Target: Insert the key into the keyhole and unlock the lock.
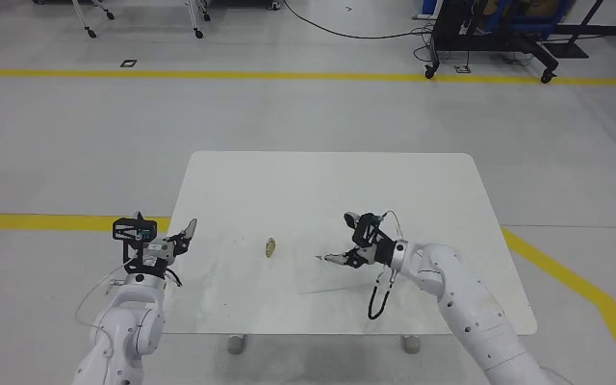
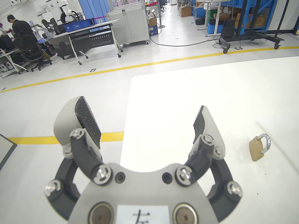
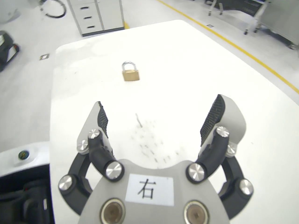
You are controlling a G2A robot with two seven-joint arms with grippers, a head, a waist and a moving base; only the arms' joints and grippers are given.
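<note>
Labels come first: a white label [image 2: 142, 214] with one black character sits below my left gripper [image 2: 142, 117], and a matching label [image 3: 149, 190] below my right gripper [image 3: 160, 110]. At the white table's [image 1: 385, 192] left edge, my left gripper hangs with fingers spread wide, holding nothing. Near the middle of the table the brass padlock [image 1: 270, 247] stands upright, well apart from both tools. To its right my right gripper hovers low, fingers likewise spread and empty. A thin grey sliver [image 3: 139, 120] lies on the scuffed surface just ahead of it; I cannot tell whether it is the key. Beyond the table, a yellow line [image 1: 289, 74] crosses the pale floor and a blue crate [image 2: 77, 25] rests on a desk.
</note>
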